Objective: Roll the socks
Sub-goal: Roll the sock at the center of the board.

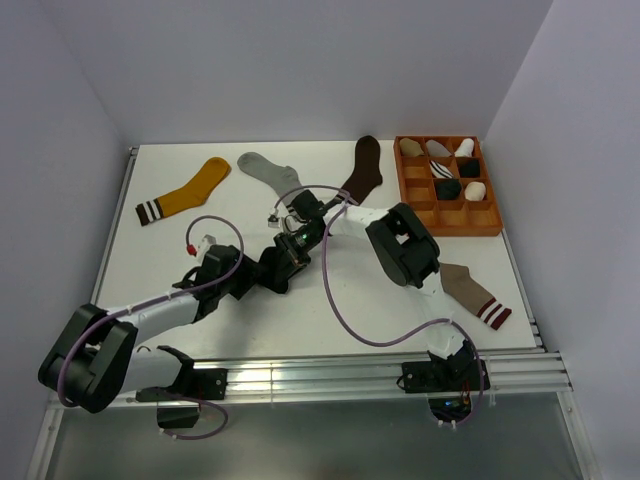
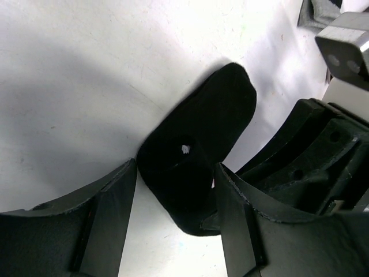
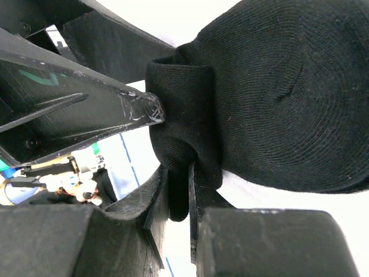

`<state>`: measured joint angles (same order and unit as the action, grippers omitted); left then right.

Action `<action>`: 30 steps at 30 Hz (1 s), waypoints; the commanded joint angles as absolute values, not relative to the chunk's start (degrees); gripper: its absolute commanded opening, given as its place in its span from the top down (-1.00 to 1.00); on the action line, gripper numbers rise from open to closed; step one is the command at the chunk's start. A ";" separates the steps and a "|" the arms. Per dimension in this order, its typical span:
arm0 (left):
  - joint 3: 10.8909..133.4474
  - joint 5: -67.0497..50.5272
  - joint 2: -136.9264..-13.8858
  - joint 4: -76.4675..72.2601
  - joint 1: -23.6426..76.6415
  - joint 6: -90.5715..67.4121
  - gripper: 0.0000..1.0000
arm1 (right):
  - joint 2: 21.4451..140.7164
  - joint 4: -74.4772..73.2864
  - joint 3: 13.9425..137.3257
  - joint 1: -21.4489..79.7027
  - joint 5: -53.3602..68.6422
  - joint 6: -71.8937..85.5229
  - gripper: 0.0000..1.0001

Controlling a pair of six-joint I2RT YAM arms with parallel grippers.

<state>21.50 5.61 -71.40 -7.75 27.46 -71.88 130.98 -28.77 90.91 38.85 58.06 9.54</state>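
The plain charcoal-black sock (image 2: 199, 144) lies on the white table between the two grippers. In the top view the grippers partly hide it. My left gripper (image 2: 174, 170) is open, and its fingers (image 2: 109, 219) straddle one rounded end of the sock. My right gripper (image 3: 180, 179) is shut on a folded edge of the black sock (image 3: 277, 92), pinching it between its fingers. In the top view the left gripper (image 1: 283, 262) and the right gripper (image 1: 300, 230) meet at the table's middle. The taupe sock with the maroon-and-white cuff (image 1: 470, 290) lies flat at the front right. No loose black sock with white cuff stripes shows.
An orange compartment tray (image 1: 447, 215) at the back right holds several rolled socks. A mustard-yellow sock (image 1: 190, 190), a light grey sock (image 1: 268, 172) and a dark brown sock (image 1: 365, 165) lie along the back. Purple cables loop over the table's middle.
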 commanded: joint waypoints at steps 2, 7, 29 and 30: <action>21.27 7.03 -72.15 -10.29 27.42 -72.68 -0.21 | 133.33 -31.73 90.00 39.81 54.23 8.70 1.00; 22.50 6.15 -76.80 -7.39 27.42 -72.95 0.02 | 132.45 -29.63 88.86 39.81 53.88 9.84 1.00; 35.15 4.92 -84.02 6.77 29.27 -57.40 0.87 | 101.10 -4.75 60.56 46.14 19.09 14.06 -0.04; 35.33 4.75 -84.28 6.68 29.27 -57.13 0.87 | 100.12 -4.14 60.12 46.84 14.46 14.06 -0.09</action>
<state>34.44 3.44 -82.35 1.58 28.86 -61.45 105.34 -8.97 60.75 44.95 25.96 13.91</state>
